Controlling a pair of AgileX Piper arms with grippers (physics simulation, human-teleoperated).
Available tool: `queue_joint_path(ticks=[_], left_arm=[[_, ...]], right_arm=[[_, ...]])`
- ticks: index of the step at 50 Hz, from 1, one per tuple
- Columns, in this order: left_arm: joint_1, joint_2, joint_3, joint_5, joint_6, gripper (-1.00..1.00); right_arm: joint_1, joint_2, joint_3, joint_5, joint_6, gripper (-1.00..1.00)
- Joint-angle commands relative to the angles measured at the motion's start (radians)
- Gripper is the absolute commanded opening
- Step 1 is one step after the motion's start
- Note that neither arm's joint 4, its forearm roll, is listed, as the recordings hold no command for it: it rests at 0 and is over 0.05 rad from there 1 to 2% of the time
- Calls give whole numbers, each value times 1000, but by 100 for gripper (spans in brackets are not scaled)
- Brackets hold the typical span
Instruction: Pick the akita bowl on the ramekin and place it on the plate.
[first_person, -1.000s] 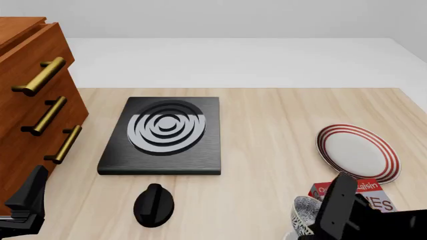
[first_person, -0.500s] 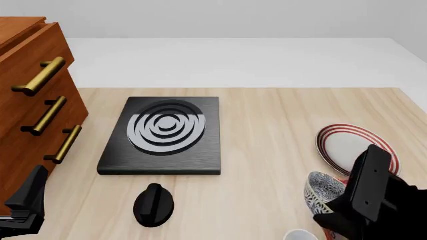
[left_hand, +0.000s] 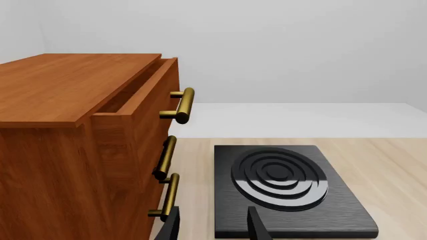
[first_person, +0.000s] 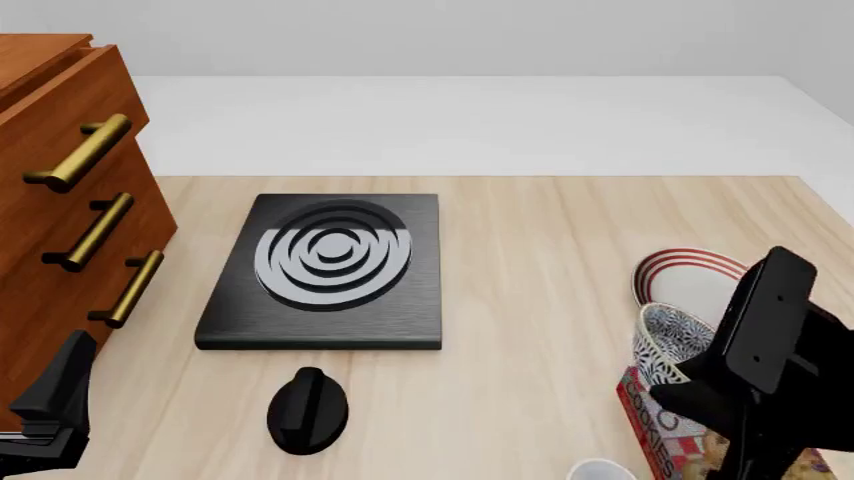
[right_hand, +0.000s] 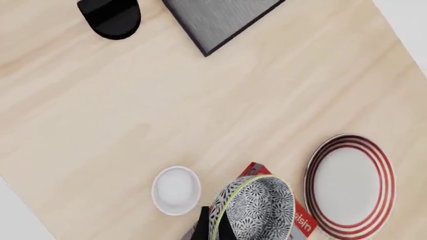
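Over the pale wood table, the right end effector grips the akita bowl; the left end effector is open.

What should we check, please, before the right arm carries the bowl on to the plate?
1. Bowl held by the right gripper: ok, fingers clamp its rim.
2. Bowl off the ramekin: ok, the ramekin sits bare on the table.
3. Plate free to receive it: ok, nothing lies on it.
4. Bowl over the plate: not ok, it hangs beside it, above the red box.
5. Bowl level: not ok, it is tilted.
6. Left gripper out of the way: ok, by the drawers, open.
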Motion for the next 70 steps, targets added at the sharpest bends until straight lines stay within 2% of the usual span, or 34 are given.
queue_joint_path(ticks=[1, 5, 12, 23, 42, 46, 51, 63, 67, 70], left_arm=[[0, 0, 0, 0, 0, 100], [0, 0, 0, 0, 0, 100], [0, 0, 0, 0, 0, 100], [0, 0, 0, 0, 0, 100], [0, 0, 0, 0, 0, 100], [0, 0, 0, 0, 0, 100], [0, 0, 0, 0, 0, 100], [0, 0, 0, 0, 0, 100], [0, 0, 0, 0, 0, 100], [0, 0, 0, 0, 0, 100]], right_arm=[[-124, 25, -62, 21, -103, -100], [-169, 39, -48, 15, -138, -100], [-229, 66, -31, -30, -145, -100], [-323, 155, -98, -84, -177, -100], [-402, 291, -95, -214, -159, -100], [-457, 317, -71, -260, -190, -100], [-476, 350, -87, -285, -177, -100], [-525, 433, -78, -368, -190, -100], [-549, 465, -104, -386, -173, -100], [-569, 484, -94, -407, -186, -100]])
